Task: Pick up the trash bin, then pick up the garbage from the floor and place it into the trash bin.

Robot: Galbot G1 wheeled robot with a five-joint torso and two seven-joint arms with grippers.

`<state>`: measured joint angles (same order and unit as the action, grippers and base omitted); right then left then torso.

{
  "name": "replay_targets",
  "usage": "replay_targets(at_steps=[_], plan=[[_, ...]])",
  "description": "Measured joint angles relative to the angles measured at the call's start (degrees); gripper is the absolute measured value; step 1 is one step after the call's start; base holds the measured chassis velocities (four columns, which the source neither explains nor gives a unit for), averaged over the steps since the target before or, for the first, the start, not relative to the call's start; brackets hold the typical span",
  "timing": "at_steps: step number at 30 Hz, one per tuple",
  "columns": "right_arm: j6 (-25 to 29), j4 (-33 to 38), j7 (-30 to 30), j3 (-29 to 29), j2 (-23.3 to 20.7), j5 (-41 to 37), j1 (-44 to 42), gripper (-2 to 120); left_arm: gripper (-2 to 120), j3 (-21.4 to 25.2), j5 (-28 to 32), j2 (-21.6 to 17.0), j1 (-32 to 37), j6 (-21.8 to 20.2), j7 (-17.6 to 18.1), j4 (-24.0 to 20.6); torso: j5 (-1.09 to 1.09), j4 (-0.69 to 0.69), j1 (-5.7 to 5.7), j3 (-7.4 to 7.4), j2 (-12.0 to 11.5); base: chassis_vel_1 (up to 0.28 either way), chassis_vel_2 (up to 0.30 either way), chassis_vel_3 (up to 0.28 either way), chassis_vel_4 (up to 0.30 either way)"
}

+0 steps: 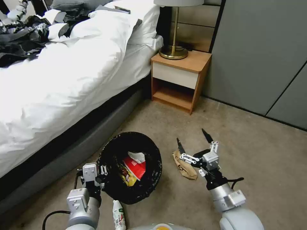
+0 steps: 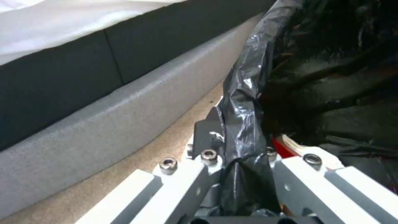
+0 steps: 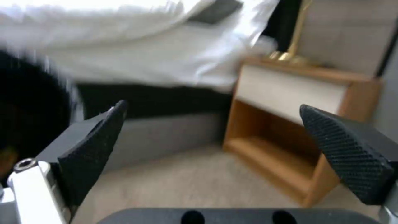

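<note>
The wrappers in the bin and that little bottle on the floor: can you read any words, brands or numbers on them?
None can be read.
Red wrapper in the trash bin: print too small.
Yellow wrapper: blurred.
White bottle: green label, lettering too small.
Brown paper bag: no print visible.

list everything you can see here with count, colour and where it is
trash bin: one, black liner, on the carpet beside the bed, held at its rim
wrappers: a few, red, yellow and white, inside the bin
brown paper bag: one, crumpled, on the carpet right of the bin
white bottle: one, on the carpet at the bin's near side
bed: one, white bedding, dark clothes on top
nightstand: one, wooden
lamp: one, brass base, on the nightstand
left tool: clamped on the bin's lined rim
right tool: open, high above the carpet
</note>
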<state>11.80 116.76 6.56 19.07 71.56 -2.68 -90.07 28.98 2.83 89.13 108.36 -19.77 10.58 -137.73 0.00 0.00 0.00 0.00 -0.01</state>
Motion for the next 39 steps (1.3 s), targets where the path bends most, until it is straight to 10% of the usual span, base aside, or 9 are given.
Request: replay_targets(at_steps=[15, 39], plan=[[-13.71, -27.13, 3.72, -7.91, 0.55, 0.02, 18.08, 100, 1, -0.32, -1.13, 0.48, 0.28, 0.02, 0.00, -0.14, 0.00, -0.01, 0.00, 0.00, 0.00, 0.000, 0.000, 0.000, 0.000], [-7.75, -61.64, 5.81, -5.11, 4.72, 0.97, 32.82, 91, 1, -0.82, -2.06, 0.76, 0.89, 0.00, 0.01, -0.91, 0.01, 0.00, 0.00, 0.00, 0.00, 0.000, 0.000, 0.000, 0.000]])
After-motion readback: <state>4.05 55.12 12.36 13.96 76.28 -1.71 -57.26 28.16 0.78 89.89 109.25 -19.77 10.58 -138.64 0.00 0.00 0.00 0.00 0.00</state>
